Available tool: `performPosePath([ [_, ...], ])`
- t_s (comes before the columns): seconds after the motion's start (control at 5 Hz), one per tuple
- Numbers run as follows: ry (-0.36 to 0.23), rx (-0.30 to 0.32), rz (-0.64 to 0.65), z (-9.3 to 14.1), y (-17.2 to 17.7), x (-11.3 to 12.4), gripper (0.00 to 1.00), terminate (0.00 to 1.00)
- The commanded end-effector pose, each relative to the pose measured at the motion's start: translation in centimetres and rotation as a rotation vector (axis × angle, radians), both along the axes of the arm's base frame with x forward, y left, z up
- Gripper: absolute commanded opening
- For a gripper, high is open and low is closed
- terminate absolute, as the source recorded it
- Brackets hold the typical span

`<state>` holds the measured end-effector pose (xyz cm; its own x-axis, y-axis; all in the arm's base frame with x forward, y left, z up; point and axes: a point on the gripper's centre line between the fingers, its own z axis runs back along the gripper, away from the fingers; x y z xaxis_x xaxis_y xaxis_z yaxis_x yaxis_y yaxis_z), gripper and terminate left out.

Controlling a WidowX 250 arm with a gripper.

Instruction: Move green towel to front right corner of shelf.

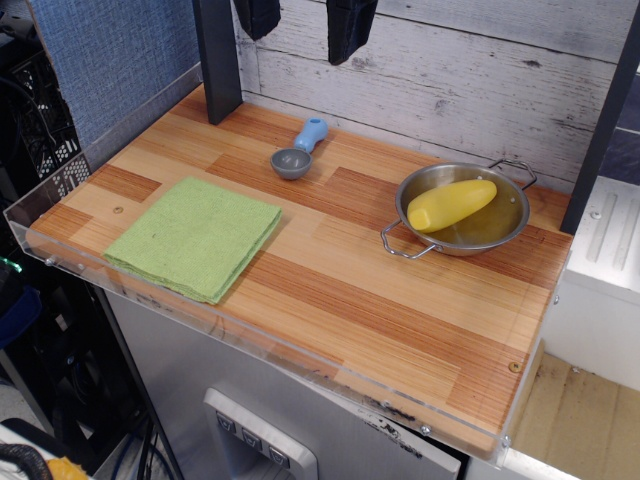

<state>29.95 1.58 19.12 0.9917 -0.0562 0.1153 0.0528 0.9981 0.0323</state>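
At the top edge of the view we see the gripper (305, 25) as two dark fingers (349, 28) hanging down in front of the whitewashed plank wall (450, 70). They stand apart with a clear gap between them, so we read the gripper as spread open and holding nothing. Only the finger ends show; the rest of the arm is cut off above, so we cannot tell its pose beyond that it sits high over the back of the shelf (330, 290), well clear of everything on it.

Below the gripper, near the back edge, lies a small scoop (298, 153) with a grey round cup and a light blue handle pointing toward the wall. A dark upright post (217, 60) rises from the back left of the shelf.

To the right sits a steel bowl (505, 225) with two wire handles, and inside it rests a yellow squash-like vegetable (451, 205), lying on its side and slanted across the bowl.

The green towel (195, 238) lies flat and folded at the front left of the shelf, close to the clear lip, well apart from the bowl and the scoop. The front right corner of the striped wooden board is bare wood.
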Motion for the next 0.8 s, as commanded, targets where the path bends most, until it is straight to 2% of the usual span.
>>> performPosePath([
  [0.0,0.0,0.0,0.0,0.0,0.0,0.0,1.0,0.0],
  [0.2,0.006,0.009,0.012,-1.3,1.2,0.6,1.0,0.0],
  [0.4,0.008,-0.021,0.066,-2.1,4.9,0.1,1.0,0.0],
  [0.6,-0.009,-0.023,0.144,-3.8,9.8,-1.1,1.0,0.0],
])
